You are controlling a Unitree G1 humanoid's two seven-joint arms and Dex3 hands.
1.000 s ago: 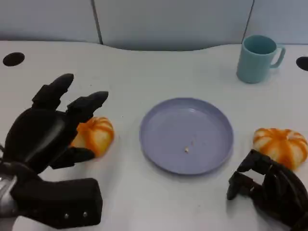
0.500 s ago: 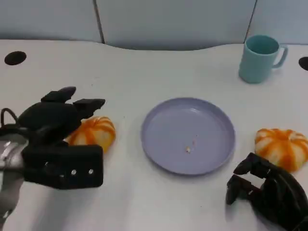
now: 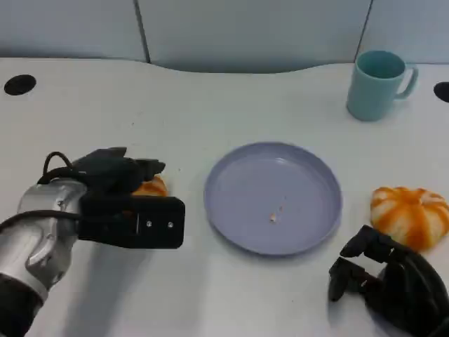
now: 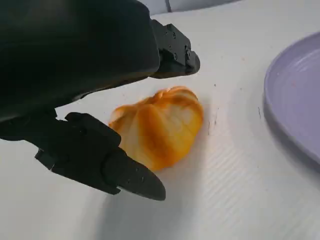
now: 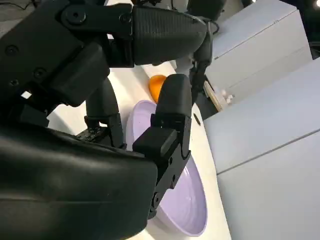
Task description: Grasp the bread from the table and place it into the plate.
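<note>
The black left hand (image 3: 116,184) sits at the middle left of the head view, lowered over the orange-and-white striped bread roll (image 3: 151,187), its fingers (image 4: 107,162) spread to either side of the roll; whether they touch it cannot be told, and nothing is gripped. In the left wrist view that bread roll (image 4: 160,125) lies on the white table (image 3: 210,105) between the fingers, in the frame's centre. Just to its right in the head view is the round lilac plate (image 3: 242,232), with a small crumb (image 3: 273,216) near its middle. The black right hand (image 3: 389,281) rests at the lower right with fingers curled in on nothing. Just above it lies a second orange-striped bread roll (image 3: 409,214), beside the plate's right rim. A pale teal mug (image 3: 377,84) stands at the upper right.
</note>
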